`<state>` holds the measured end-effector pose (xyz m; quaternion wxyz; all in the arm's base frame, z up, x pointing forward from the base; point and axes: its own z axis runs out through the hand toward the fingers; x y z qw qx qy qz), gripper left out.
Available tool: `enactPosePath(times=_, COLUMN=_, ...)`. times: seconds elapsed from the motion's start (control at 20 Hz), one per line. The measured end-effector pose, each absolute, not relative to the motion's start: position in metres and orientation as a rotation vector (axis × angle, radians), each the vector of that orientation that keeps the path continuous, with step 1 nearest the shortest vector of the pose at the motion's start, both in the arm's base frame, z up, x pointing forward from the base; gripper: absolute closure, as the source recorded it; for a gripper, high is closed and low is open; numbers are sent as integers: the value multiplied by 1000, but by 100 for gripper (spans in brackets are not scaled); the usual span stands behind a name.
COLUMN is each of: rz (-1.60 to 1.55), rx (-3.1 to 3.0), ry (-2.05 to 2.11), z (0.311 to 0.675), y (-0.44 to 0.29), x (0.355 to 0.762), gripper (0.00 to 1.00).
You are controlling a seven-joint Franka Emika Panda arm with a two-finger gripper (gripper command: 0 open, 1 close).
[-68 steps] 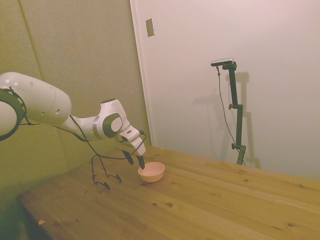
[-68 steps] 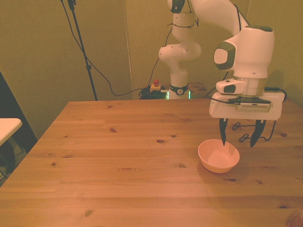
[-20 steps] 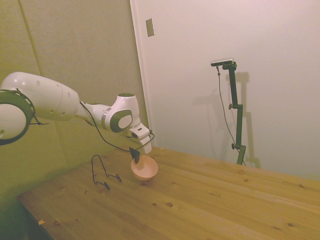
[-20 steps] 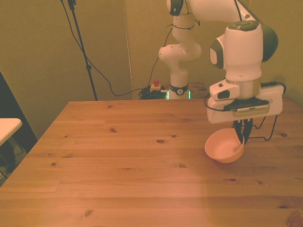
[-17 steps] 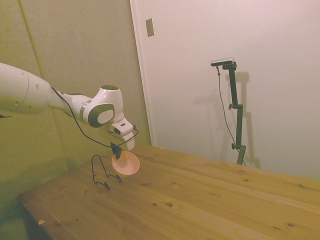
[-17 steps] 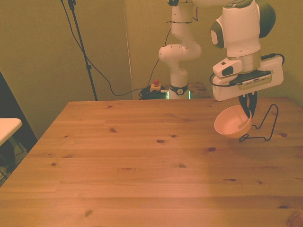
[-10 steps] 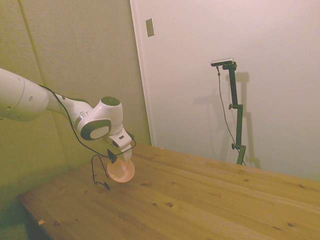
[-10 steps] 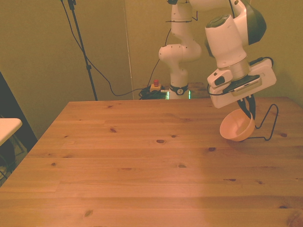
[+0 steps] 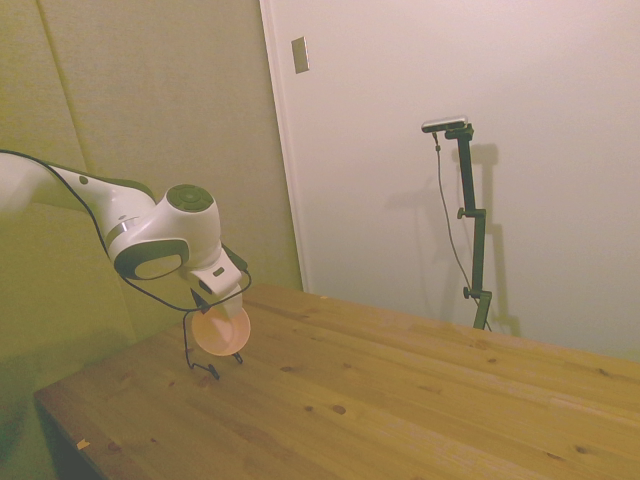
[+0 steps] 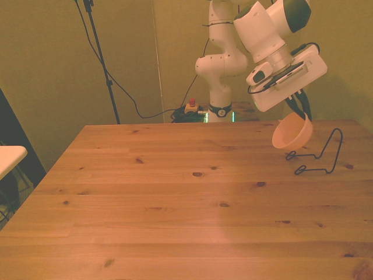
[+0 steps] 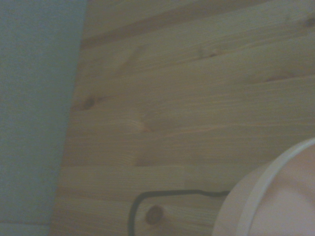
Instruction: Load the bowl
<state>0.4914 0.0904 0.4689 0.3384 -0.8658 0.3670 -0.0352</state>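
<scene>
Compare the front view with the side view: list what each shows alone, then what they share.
Front view only: the robot's base, floor cables, and a dark tripod. Side view only: a white door with a wall plate. Both: the gripper shut on the tilted bowl, held above the wire rack on the table.
</scene>
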Motion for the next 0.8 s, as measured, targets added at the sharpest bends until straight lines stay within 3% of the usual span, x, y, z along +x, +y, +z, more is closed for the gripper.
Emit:
enactPosePath(times=0.25, rz=-87, rx=-2200, ry=864, z=476, y=111, x=493, gripper=100)
enactPosePath(times=0.8, rz=3, rx=-2101, ry=722, z=447, y=110, x=494, gripper=100)
